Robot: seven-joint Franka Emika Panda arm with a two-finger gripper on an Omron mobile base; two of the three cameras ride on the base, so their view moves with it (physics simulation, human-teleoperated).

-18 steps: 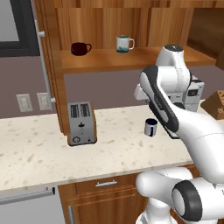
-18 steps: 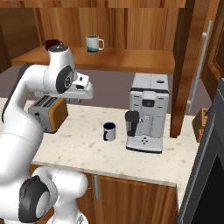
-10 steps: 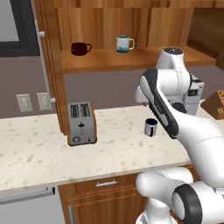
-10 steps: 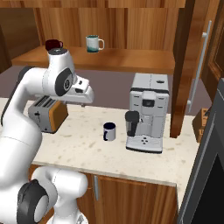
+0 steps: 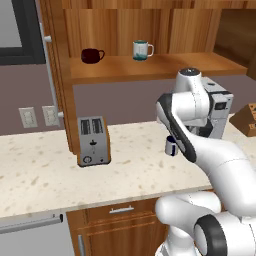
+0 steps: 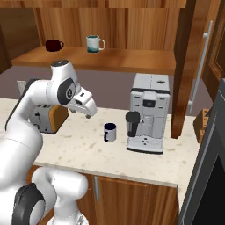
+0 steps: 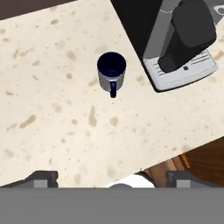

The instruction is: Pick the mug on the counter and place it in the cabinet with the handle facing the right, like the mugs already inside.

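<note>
The claw (image 6: 90, 115) hangs in the air over the counter (image 6: 79, 149) with its jaws spread wide and nothing between them; in the hand view its two dark fingertips (image 7: 41, 178) stand far apart at the bottom. The mug (image 6: 110, 132) stands upright on the counter, beyond the claw and below it, apart from it. From the hand view the mug (image 7: 111, 71) shows its dark inside, and its handle (image 7: 113, 89) points back toward the claw. Just beside the mug stands a grey coffee machine (image 6: 147, 113), not touching it. Well to the other side of the mug sits a toaster (image 5: 93, 140) on the counter (image 5: 45, 175). Above and behind the mug, the cabinet (image 5: 150, 67) carries on its shelf a dark maroon mug (image 5: 91, 55) and a white mug with teal bands (image 5: 141, 50), set apart from each other, each with its handle to the right.
</note>
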